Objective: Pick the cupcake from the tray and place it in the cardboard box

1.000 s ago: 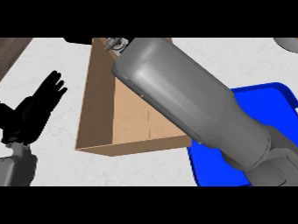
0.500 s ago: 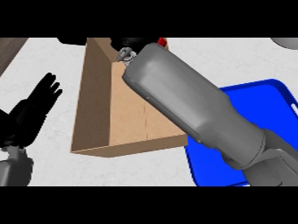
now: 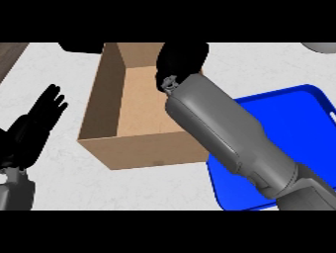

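A: Head view — where was the right hand (image 3: 182, 60)?
B: Over the far end of the cardboard box (image 3: 105, 111), its grip state and the cupcake hidden — I cannot tell either.
A: And the rest?
B: The left hand (image 3: 32, 129) rested open at left; the blue tray (image 3: 320, 133) lay right of the box.

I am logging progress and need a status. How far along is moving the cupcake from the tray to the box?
Done: the visible part of the blue tray holds no cupcake. In hand: the right hand is over the cardboard box's far end; the cupcake is not visible, so I cannot tell whether it is held or released. Left: confirming the cupcake is inside and pulling the arm back. The left hand rests open at the view's left.
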You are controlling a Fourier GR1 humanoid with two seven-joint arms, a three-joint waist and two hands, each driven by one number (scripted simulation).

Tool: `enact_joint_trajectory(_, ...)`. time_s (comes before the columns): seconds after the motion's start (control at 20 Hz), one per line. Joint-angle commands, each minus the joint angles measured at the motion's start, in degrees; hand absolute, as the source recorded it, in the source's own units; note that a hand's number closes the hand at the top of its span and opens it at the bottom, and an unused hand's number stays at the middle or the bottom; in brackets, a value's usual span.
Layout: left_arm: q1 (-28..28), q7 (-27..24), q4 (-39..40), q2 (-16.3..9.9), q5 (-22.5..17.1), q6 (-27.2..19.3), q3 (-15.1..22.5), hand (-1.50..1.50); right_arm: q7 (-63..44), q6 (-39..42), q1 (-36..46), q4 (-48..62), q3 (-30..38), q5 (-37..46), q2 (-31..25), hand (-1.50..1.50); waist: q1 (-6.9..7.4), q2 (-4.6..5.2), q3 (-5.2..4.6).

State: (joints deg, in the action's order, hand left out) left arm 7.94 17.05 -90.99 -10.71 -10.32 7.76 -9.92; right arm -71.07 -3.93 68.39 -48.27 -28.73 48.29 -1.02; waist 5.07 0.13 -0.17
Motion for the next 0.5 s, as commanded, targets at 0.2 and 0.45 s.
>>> enact_joint_trajectory(0.2, -0.26, 0.88, -1.69, 0.58, 0.82, -1.11, 0.74, 0.0, -12.84, -16.28, -5.21, -4.63, -7.22, -1.27, 0.97, -1.5, 0.03, 0.07, 0.13)
enact_joint_trajectory(0.45, -2.62, -0.11, -0.77, -0.52, -0.17, -0.54, -1.56, 0.0, -11.51, -26.48, -4.03, -10.23, -0.89, 7.6, 0.97, -1.5, -2.67, -1.21, 0.28)
